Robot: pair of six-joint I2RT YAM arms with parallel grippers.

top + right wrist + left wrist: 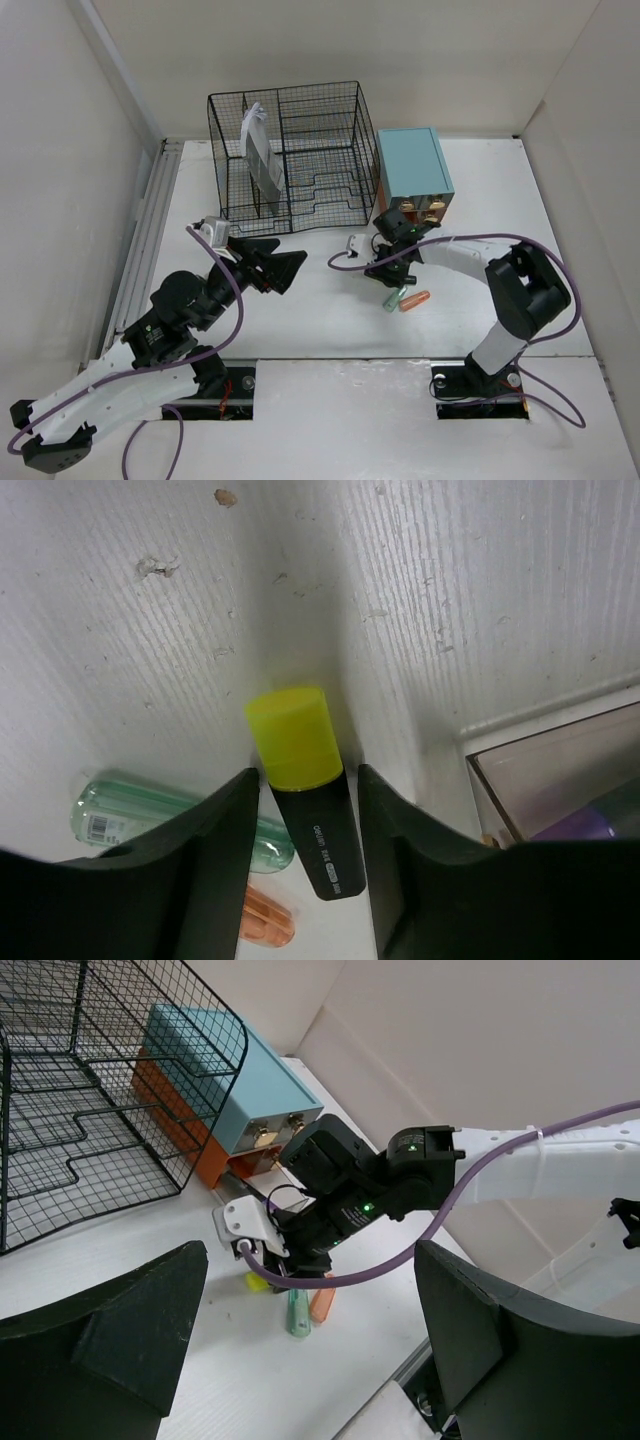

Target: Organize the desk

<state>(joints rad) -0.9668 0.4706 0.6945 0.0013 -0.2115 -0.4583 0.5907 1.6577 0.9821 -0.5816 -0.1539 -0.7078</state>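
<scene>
The white desk (300,320) carries three markers in its middle. A black highlighter with a yellow cap (310,820) lies flat, and only its cap (257,1281) shows in the left wrist view. A green marker (391,300) and an orange marker (414,299) lie beside it. My right gripper (385,268) is down at the desk with its fingers either side of the highlighter. A narrow gap shows on each side, so the jaws are open around it. My left gripper (282,262) is open and empty, above the desk to the left.
A black wire-mesh organizer (290,150) stands at the back with papers (260,150) upright in its left part. A teal drawer box (412,170) stands right of it, just behind the right gripper. A grey rail (150,230) runs along the left edge.
</scene>
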